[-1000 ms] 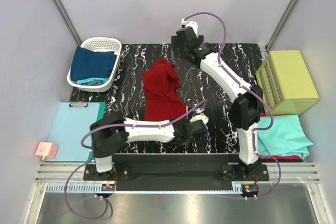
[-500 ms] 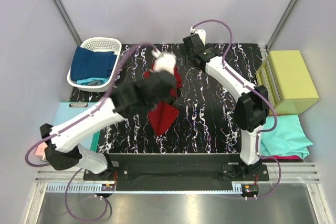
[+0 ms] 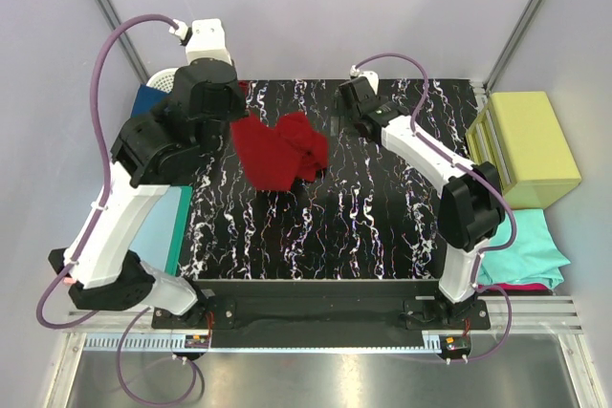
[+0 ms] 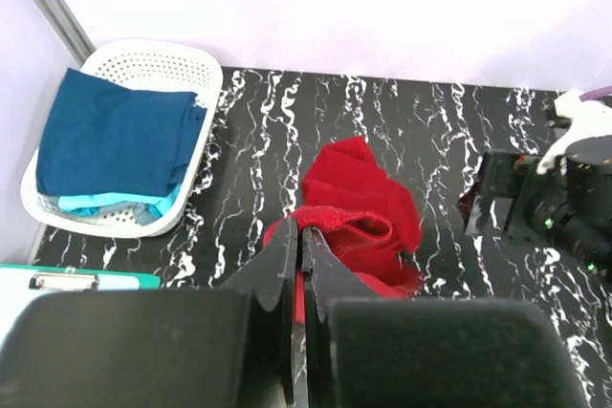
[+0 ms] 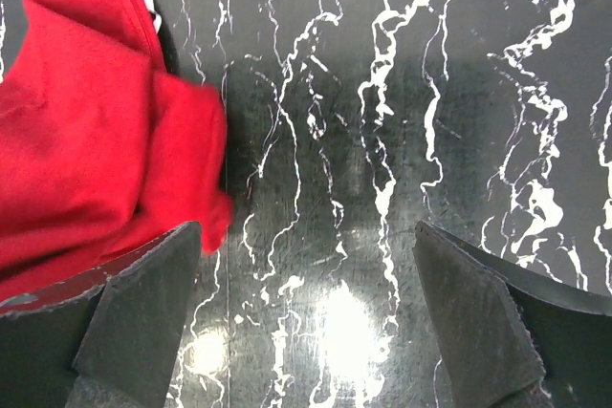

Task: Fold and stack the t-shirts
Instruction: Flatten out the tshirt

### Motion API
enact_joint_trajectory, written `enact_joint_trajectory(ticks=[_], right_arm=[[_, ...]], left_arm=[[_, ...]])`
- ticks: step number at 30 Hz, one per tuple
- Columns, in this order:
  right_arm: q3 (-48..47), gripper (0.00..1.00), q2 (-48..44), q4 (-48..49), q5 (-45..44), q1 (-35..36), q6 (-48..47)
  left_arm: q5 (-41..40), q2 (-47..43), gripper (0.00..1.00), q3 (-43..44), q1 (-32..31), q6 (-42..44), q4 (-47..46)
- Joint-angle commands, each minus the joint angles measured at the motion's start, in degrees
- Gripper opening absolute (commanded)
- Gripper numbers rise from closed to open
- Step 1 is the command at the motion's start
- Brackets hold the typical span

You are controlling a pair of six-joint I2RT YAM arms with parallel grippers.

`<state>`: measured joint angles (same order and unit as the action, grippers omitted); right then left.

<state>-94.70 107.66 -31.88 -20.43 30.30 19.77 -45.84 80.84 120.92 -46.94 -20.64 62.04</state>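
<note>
**Left gripper [image 4: 299, 228] pinches the dark red t-shirt [image 3: 282, 150]; right gripper [image 5: 306, 236] gapes beside it**

In the overhead view, the lower right corner holds a teal t-shirt [image 3: 521, 246] lying flat, off the mat. A strip of a magenta t-shirt [image 3: 521, 286] shows under its near edge. At the lower left of the left wrist view, the top of a clipboard [image 4: 124, 279] shows beside the mat. The black, white-veined mat [image 3: 382, 217] fills the middle of the overhead view.

The dark red t-shirt lies bunched in the upper middle of the mat, a little left of centre, as a rumpled heap with folds lapping over one another. In the left wrist view the 2 fingers [image 4: 273, 269] of the left gripper are pressed together at the near edge of the heap, with red cloth caught between them. From overhead that gripper is hidden under its own raised arm.

The right gripper hangs just right of the shirt. Its 2 fingers are spread wide over bare mat with nothing between them. The shirt's edge fills the left of the right wrist view, close to the left finger; whether they touch cannot be told.

Farther back, a yellow-green box [image 3: 531, 145] stands at the right edge, off the mat. At the upper left of the left wrist view, a white basket [image 4: 206, 74] holds a folded navy t-shirt [image 4: 115, 136] lying on a light-blue cloth [image 4: 105, 205].
</note>
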Motion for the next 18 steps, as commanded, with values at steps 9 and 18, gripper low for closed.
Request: enact_joint_trajectory(ticks=[9, 18], right_arm=[[3.8, 1.0, -9.5, 5.3, 0.9, 0.2, 1.0], [5.9, 1.0, -12.7, 5.9, 0.2, 0.2, 0.9]], left_arm=[[-5.7, 12.4, 0.0, 22.6, -8.9, 3.7, -2.7], [-34.6, 9.3, 0.0, 17.1, -30.6, 45.0, -42.9]])
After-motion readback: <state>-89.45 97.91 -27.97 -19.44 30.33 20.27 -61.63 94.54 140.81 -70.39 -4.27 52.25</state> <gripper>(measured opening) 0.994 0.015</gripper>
